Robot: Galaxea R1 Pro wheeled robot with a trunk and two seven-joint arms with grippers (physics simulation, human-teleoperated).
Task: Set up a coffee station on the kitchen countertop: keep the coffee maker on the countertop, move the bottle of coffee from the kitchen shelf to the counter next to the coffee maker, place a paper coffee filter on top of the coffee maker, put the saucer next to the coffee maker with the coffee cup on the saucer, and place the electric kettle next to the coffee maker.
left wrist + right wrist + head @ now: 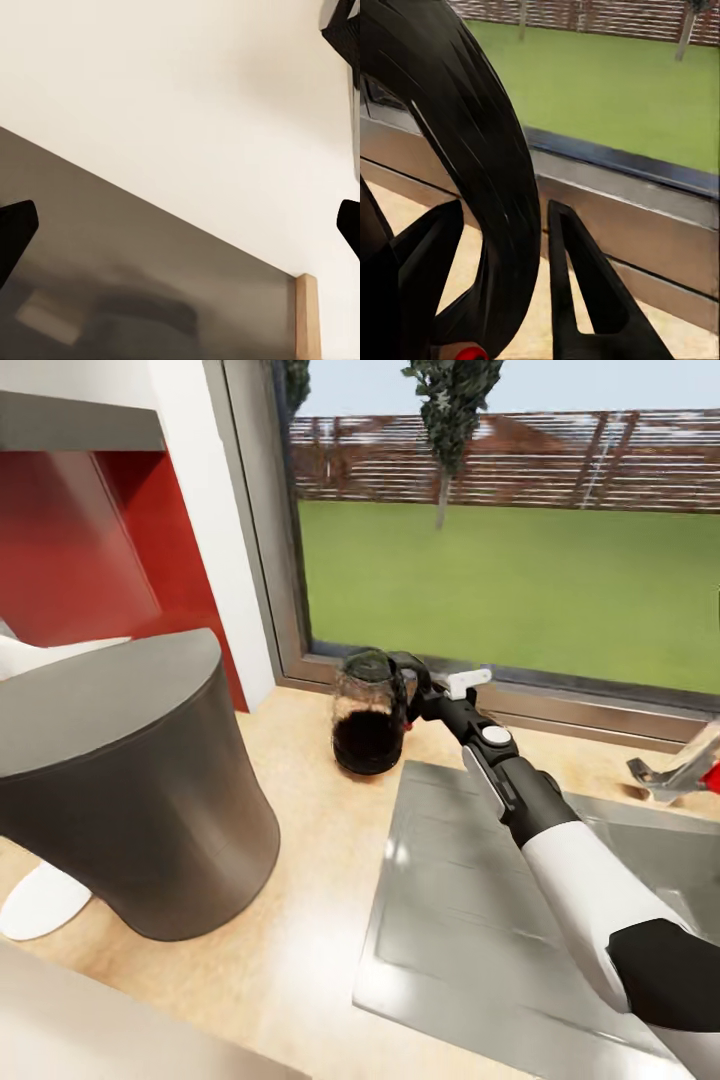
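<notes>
Nearest the camera in the head view stands a large grey coffee maker, close by the table's front edge, with a white flat piece (40, 900) showing at its foot; whether that is its base or the saucer cannot be told. It is well apart from the glass pot (370, 712).

Beyond the coffee maker, toward the window, the right arm reaches over the steel drainboard (450, 900) to the pot, the glass electric kettle, dark in its lower half. The right gripper (418, 690) is at the pot's black handle (472, 150). In the right wrist view the handle's curved loop passes between the two fingers (585, 300), which sit on either side of it with little gap. The right fingers appear to be pinching the handle. That grip makes sense for lifting or sliding the pot without touching the glass.

The left gripper (180, 232) has its fingers spread wide at the edges of its wrist view, holding nothing, over a grey panel and a pale floor.

The table (290, 950) is light wood, with the pot near its back edge by the window sill (560, 705). A tap (680, 765) shows beside the sink. A red wall panel (70, 560) lies behind the coffee maker, and outside are lawn, a tree and a fence.
</notes>
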